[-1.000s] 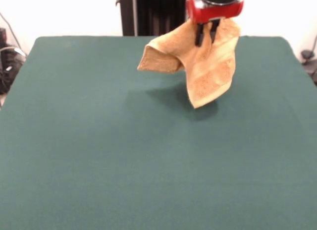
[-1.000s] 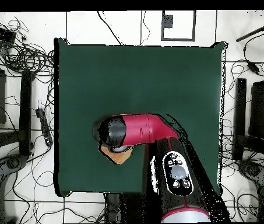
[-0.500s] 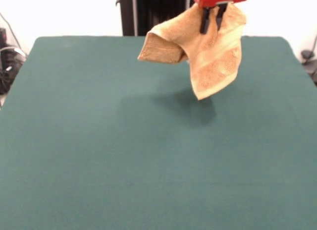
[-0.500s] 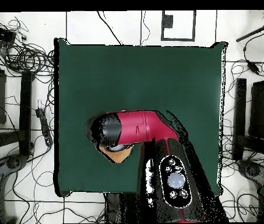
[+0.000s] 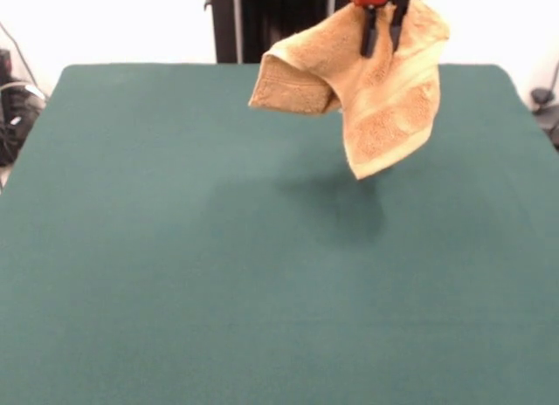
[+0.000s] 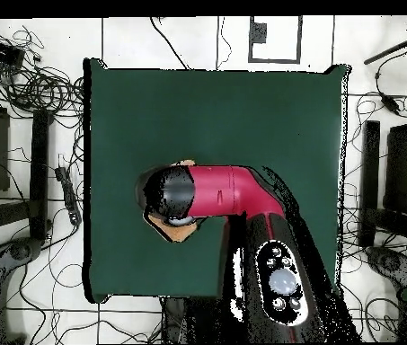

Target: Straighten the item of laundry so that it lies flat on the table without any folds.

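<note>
The orange-tan towel [image 5: 376, 91] hangs in the air above the dark green table [image 5: 218, 274], clear of its surface. It is crumpled, with one folded corner jutting left and a longer flap drooping down to a point. My gripper [image 5: 384, 34] is at the top edge of the front view, shut on the towel's upper part, its black fingers pinching the cloth. In the overhead view the red arm covers the gripper, and only bits of the towel [image 6: 178, 232] show beneath the arm's end.
The robot's dark pedestal [image 5: 266, 21] stands behind the table's far edge. The red and black arm [image 6: 243, 225] reaches over the table from the base side in the overhead view. Cables and stands lie on the floor around the table.
The gripper has risen and drifted slightly right in the front view, carrying the towel higher. Its shadow on the table has moved nearer the camera.
</note>
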You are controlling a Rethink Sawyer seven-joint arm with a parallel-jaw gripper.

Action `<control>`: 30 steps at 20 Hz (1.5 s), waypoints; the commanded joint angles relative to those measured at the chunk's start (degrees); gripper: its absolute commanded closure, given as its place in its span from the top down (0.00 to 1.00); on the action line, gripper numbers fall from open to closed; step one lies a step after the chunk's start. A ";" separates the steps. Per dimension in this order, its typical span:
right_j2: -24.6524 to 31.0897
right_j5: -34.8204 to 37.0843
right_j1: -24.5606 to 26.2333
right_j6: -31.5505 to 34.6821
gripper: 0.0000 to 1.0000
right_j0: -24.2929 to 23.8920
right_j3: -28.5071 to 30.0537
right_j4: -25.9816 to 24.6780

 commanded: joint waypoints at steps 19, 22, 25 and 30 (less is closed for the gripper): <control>5.18 -14.47 3.24 8.56 0.00 2.95 6.65 7.58; 4.04 -13.43 3.26 9.39 0.00 4.67 5.54 7.00; 3.20 -12.65 3.19 10.03 0.00 5.98 4.81 6.71; 2.19 -12.21 3.69 11.11 0.00 7.49 3.79 6.98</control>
